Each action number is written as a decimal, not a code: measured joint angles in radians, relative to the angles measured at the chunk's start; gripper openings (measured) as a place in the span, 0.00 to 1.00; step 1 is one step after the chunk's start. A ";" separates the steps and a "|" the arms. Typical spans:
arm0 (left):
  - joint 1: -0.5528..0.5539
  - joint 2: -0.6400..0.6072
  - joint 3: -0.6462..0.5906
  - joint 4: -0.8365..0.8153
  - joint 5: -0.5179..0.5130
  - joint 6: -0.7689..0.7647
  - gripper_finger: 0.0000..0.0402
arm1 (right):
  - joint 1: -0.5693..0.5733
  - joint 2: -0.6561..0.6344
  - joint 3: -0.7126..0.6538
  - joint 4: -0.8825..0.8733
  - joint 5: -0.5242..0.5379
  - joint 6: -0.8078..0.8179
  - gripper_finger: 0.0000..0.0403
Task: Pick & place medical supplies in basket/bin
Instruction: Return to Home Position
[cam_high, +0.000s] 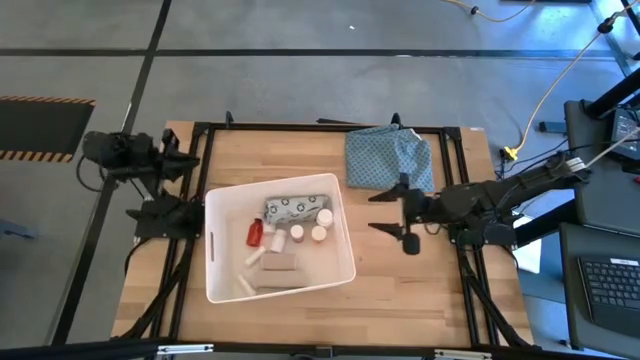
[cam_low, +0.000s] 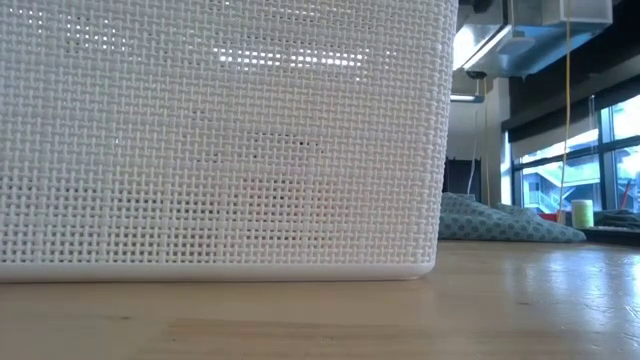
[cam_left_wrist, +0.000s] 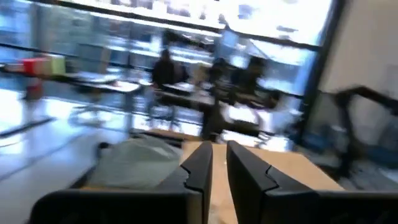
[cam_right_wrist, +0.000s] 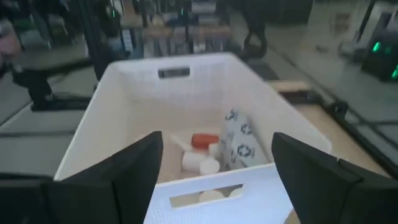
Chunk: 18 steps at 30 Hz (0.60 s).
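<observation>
The white bin (cam_high: 344, 262) stands on the table left of centre, and its woven wall (cam_low: 220, 140) fills the low view. In it lie a grey-white packet with ring print (cam_high: 298, 208), a red bottle (cam_high: 255, 234), white bottles (cam_high: 318, 233) and white tubes (cam_high: 249, 258). My right gripper (cam_high: 386, 212) hangs open just right of the bin, pointing at it, with nothing between its fingers. Its wrist view looks into the bin (cam_right_wrist: 180, 62) at the packet (cam_right_wrist: 239, 146) and red bottle (cam_right_wrist: 204, 140). My left gripper (cam_high: 186, 160), drawn back at the table's far left corner, is shut (cam_left_wrist: 219, 168).
A blue-green patterned cloth (cam_high: 390, 158) lies bunched at the table's far right, also seen low (cam_low: 500, 222). A tan block (cam_high: 278, 262) lies in the bin. Black frame rails (cam_high: 320, 127) run along the table's edges. Bare wood shows right of and in front of the bin.
</observation>
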 joint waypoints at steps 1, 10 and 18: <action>-0.018 -0.003 -0.016 0.014 0.017 0.006 0.11 | -0.001 -0.029 -0.037 0.038 0.001 -0.006 0.75; -0.098 0.027 -0.017 0.074 0.218 0.011 0.10 | -0.040 -0.140 -0.263 0.320 -0.002 -0.054 0.75; -0.004 0.045 0.021 -0.004 -0.041 -0.001 0.10 | -0.045 -0.140 -0.281 0.334 -0.028 0.018 0.75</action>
